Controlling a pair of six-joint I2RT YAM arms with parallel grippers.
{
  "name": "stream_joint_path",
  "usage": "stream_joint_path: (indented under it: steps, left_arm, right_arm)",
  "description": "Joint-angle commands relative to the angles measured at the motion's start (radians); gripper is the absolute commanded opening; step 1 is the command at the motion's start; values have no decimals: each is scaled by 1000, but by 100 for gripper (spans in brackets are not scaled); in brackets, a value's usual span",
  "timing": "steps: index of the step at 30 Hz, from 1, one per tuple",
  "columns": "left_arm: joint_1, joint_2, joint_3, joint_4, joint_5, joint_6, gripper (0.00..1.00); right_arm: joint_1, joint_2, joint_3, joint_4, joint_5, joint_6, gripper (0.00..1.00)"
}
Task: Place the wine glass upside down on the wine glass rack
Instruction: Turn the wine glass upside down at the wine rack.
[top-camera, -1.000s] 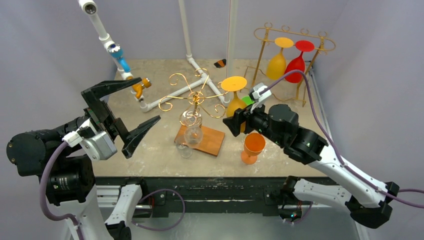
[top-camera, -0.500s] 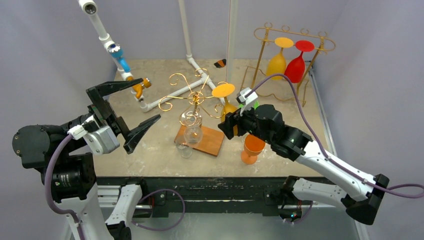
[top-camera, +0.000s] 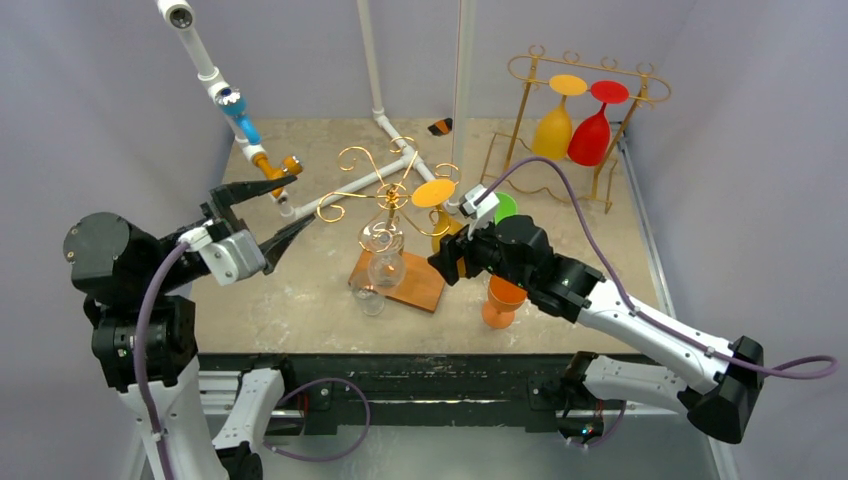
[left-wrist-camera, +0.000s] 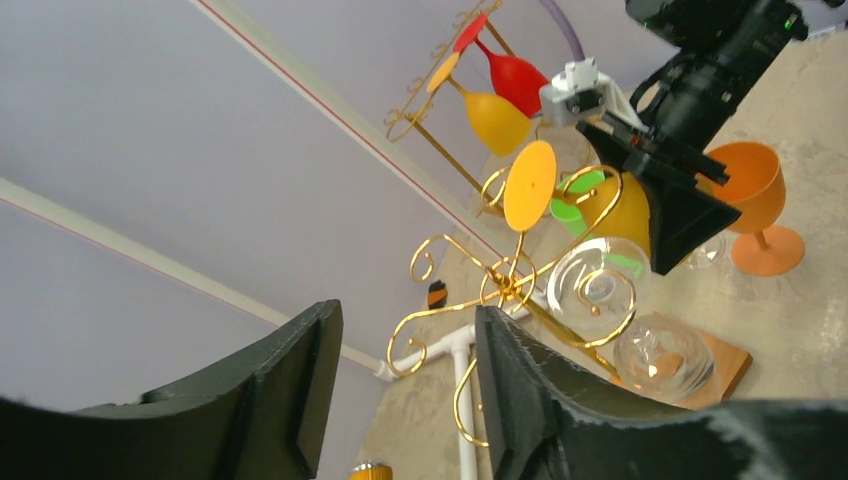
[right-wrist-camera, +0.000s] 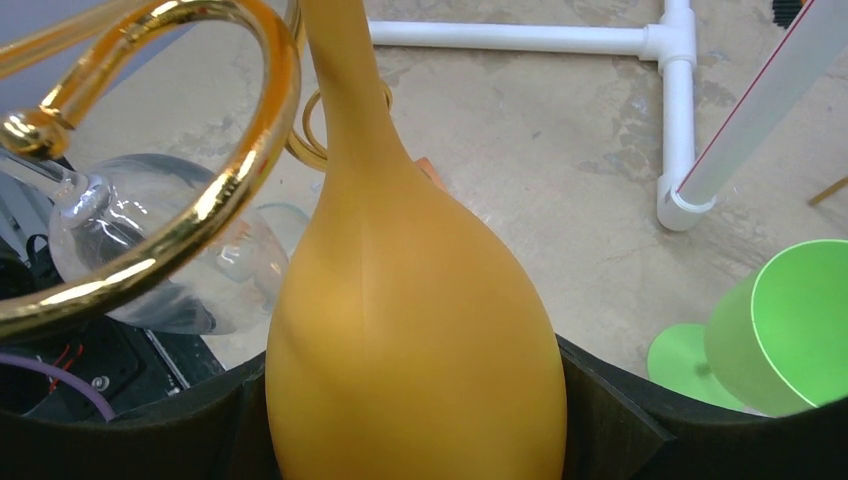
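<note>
We see the right end effector clamped on the bowl of the yellow wine glass. It holds the glass upside down above the worktop, stem rising and foot on top. The wrist view shows the bowl filling the gap between both black fingers.

The glass hangs just beside the gold scroll rack, which stands on a wooden base in the middle of the worktop. Its foot is level with the rack's upper curls. One gold ring sits close against the stem, though we cannot tell if they touch. A clear glass hangs from the rack, bowl down.

The left end effector is raised at the left, well apart from the rack, its jaws apart and empty.

An orange glass stands upright under the right arm, with a green glass near it. At the back right, a second rack carries a second yellow glass and a red glass, both inverted.
</note>
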Motion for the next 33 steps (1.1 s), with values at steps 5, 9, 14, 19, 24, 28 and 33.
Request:
stream_joint_path:
  steps: [5, 9, 14, 19, 24, 28, 33]
  left_arm:
    - [5, 19, -86, -216, -90, 277, 46]
    - [4, 22, -140, -270, -111, 370, 41]
    - [5, 29, -182, -287, -114, 429, 38]
    - [4, 31, -230, -301, -117, 506, 35]
    - [4, 37, -276, -323, -118, 559, 35]
    - [5, 38, -292, -327, -119, 579, 35]
    - [4, 41, -310, -302, -111, 578, 35]
  right_arm:
    - [0, -21, -25, 118, -64, -51, 34]
    - [3, -18, -37, 125, -82, -59, 34]
    - [20, -23, -59, 142, -61, -70, 32]
    - [26, -62, -102, 196, -67, -83, 32]
    - [35, -50, -111, 206, -71, -105, 31]
    - [47, -42, -116, 253, -64, -115, 31]
    - [55, -19, -107, 254, -52, -125, 30]
